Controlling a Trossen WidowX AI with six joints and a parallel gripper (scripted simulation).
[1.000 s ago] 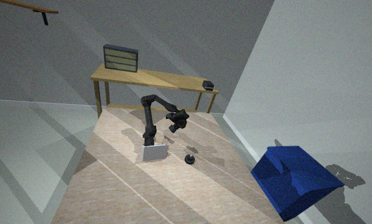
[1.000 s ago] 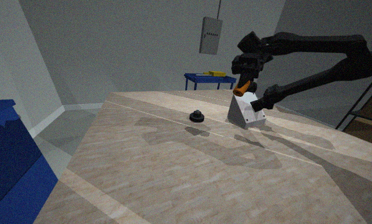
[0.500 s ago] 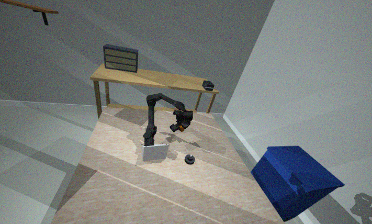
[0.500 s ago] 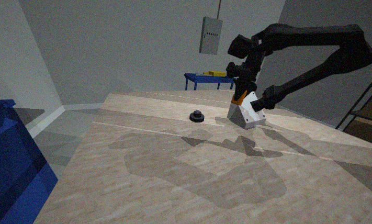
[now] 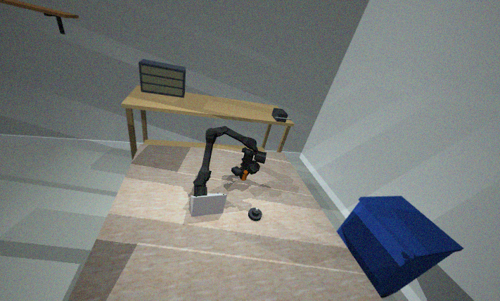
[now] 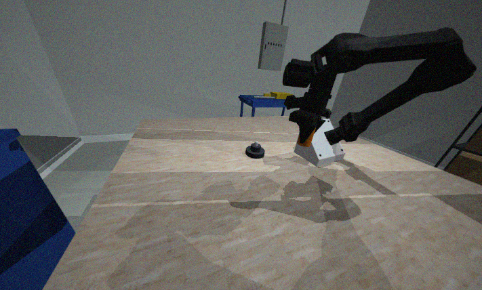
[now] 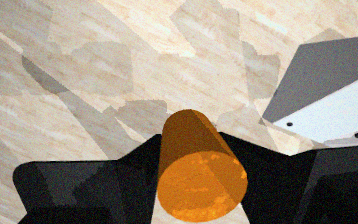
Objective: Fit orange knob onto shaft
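"Where's the knob?"

"The orange cylindrical knob point(image 5: 245, 175) point(image 6: 307, 140) point(image 7: 202, 186) is up in the air, gripped between the black jaws of the jointed black arm point(image 5: 207, 149) point(image 6: 390, 47). They're partway open, one on each side of it, closed firmly on its sides."

"Is it upright?"

"Leaning a little in the exterior view. The wrist view looks onto its round, plain end. The hole is out of sight, so I can't tell how its flat side is turned."

"And the target?"

"The round dark pedestal point(image 5: 254, 214) point(image 6: 255, 151) stands on the pale, wood-grained worktop point(image 5: 244, 269) point(image 6: 235, 234) point(image 7: 105, 30). The small silver shaft point(image 5: 257, 209) point(image 6: 255, 144) pokes up from its middle. It's too small here to make out the flat."

"How near is the knob to it?"

"Well apart. It's off to one side and higher, touching neither pedestal nor shaft."

"What's that pale thing?"

"A white-and-grey wedge-shaped block point(image 5: 208, 205) point(image 6: 325, 142) point(image 7: 330, 120), on the worktop by the foot of the arm. In the exterior view the knob overlaps it, but the top view shows the two apart."

"So it isn't fitted?"

"No, the shaft is bare and the jaws have the knob."
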